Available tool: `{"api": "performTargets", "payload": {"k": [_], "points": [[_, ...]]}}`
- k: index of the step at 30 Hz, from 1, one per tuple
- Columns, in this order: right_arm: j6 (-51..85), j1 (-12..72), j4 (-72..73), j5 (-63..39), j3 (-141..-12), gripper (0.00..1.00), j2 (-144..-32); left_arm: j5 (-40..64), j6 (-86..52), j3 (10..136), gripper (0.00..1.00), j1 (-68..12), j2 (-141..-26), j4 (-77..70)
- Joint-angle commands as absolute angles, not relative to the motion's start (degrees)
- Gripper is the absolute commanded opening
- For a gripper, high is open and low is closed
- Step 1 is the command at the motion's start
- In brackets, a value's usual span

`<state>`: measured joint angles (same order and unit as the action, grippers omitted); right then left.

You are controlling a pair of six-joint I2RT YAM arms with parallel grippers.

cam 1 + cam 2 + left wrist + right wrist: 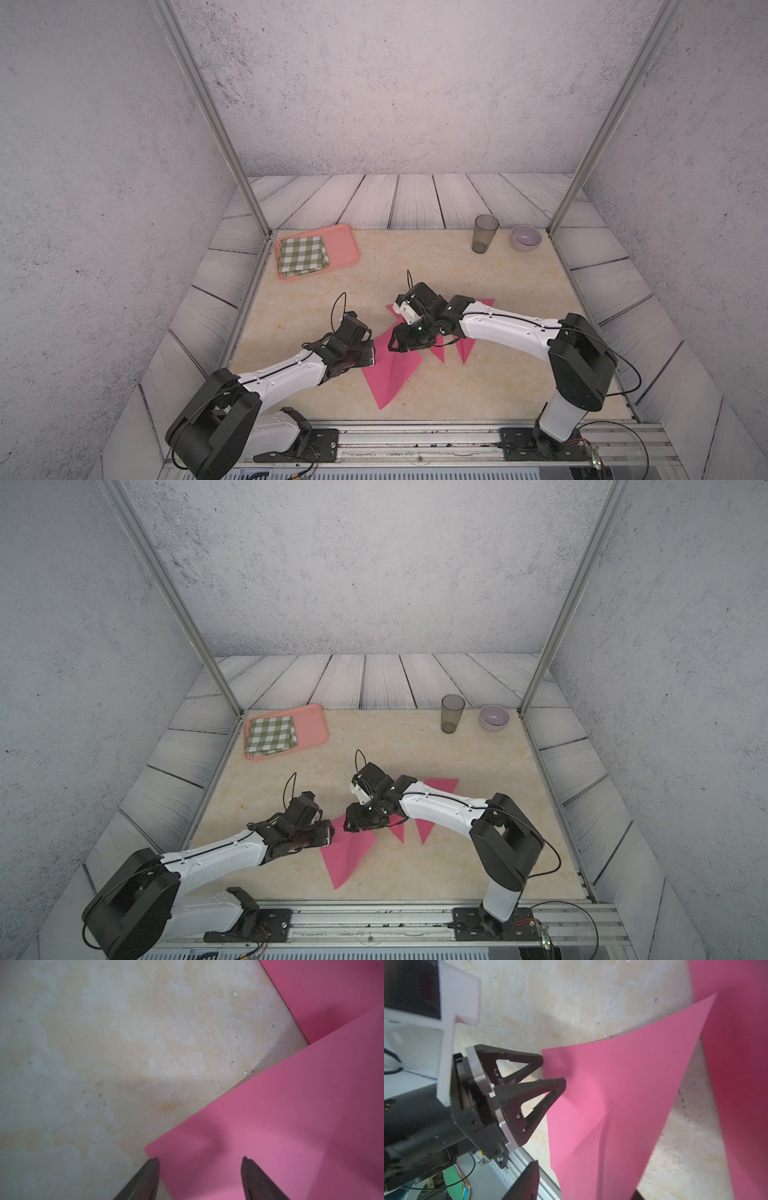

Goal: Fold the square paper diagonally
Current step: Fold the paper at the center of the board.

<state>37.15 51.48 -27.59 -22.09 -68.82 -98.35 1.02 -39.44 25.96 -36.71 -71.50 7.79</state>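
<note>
My L arm [216, 419] sits closest, elbow low at the front. L pincer [200, 1159] is released, jaws apart astride one corner of the pink paper [390, 374]. The paper lies mid-front on the tabletop [457, 270] btwn my two arms, partly under the R arm [511, 328], w/ one flap bowed up. R pincer [587, 1176]: jaws apart either side of that flap, not clamped as far as I see. The sheet looks thin, light, floppy; it'll prob slide on the smooth top & crease easily. Best hold: shallow pinch at a corner tip, w/ the other pincer pinning the opposite corner.
</note>
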Motion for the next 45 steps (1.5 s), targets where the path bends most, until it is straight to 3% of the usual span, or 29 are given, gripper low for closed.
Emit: {"api": "performTargets", "payload": {"k": [1, 9, 14, 18, 23, 30, 33, 37, 45], "points": [[36.5, 51.8, -30.7, -20.3, -68.8, 0.48, -98.6, 3.0, -38.9, 26.0, 0.68, -36.4, -71.8, 15.3], [39.1, 51.8, -28.5, -19.3, -66.0, 0.18, -98.1, 4.1, -37.4, 27.8, 0.65, -36.5, -71.5, 16.9], [42.0, 51.7, -30.4, -16.5, -65.8, 0.00, -98.0, 1.0, -35.6, 33.6, 0.66, -36.4, -65.9, 26.2], [45.4, 51.7, -31.1, -15.3, -66.4, 0.00, -99.4, -1.4, -32.8, 39.5, 0.70, -36.4, -57.4, 35.3], [48.9, 51.6, -31.2, -15.5, -67.8, 0.00, -101.7, 4.1, -35.9, 40.6, 0.71, -39.9, -44.6, 38.2], [52.7, 50.7, -28.9, -17.6, -67.9, 0.02, -103.4, -3.7, -43.7, 31.6, 0.70, -55.6, -32.0, 37.8], [54.1, 50.3, -28.0, -19.3, -67.4, 0.02, -104.6, -7.6, -44.7, 29.0, 0.69, -61.1, -33.6, 34.1], [56.1, 49.8, -27.1, -20.3, -67.1, 0.01, -105.5, -12.5, -42.2, 32.0, 0.72, -67.8, -44.1, 31.9], [58.7, 49.4, -26.2, -21.0, -68.1, 0.01, -107.3, -14.0, -39.6, 34.7, 0.74, -72.5, -57.5, 23.2]]}}
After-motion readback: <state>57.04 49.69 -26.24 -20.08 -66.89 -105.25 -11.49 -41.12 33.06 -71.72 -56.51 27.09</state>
